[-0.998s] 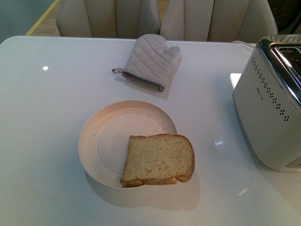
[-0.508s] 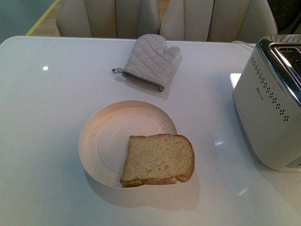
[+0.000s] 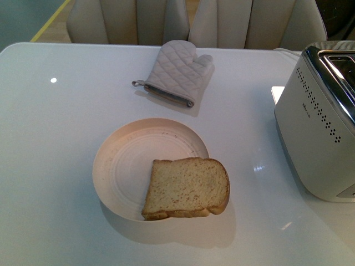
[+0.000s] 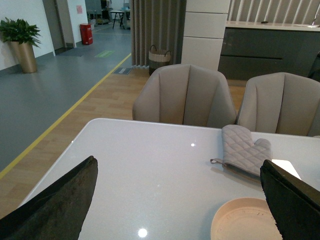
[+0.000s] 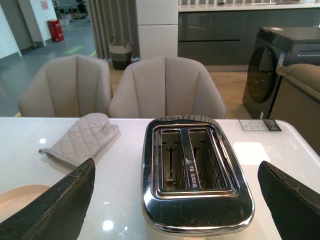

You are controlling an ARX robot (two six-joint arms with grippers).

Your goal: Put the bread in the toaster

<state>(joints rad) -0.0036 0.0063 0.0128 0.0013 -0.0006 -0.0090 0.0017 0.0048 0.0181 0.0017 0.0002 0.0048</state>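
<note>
The bread (image 3: 187,188), a tan slice with a brown crust, lies flat on the near right part of a round cream plate (image 3: 125,166) in the front view. The white toaster (image 3: 319,119) with a chrome top stands at the table's right edge. In the right wrist view the toaster (image 5: 196,170) lies between the open fingers (image 5: 55,210) of my right gripper (image 5: 175,205), its two slots empty. My left gripper (image 4: 182,205) is open and empty above the table; the plate's rim (image 4: 240,220) shows between its fingers. Neither arm shows in the front view.
A grey quilted oven mitt (image 3: 176,72) lies on the far middle of the white table (image 3: 50,133); it also shows in the left wrist view (image 4: 243,149) and the right wrist view (image 5: 82,137). Beige chairs (image 3: 130,21) stand behind the table.
</note>
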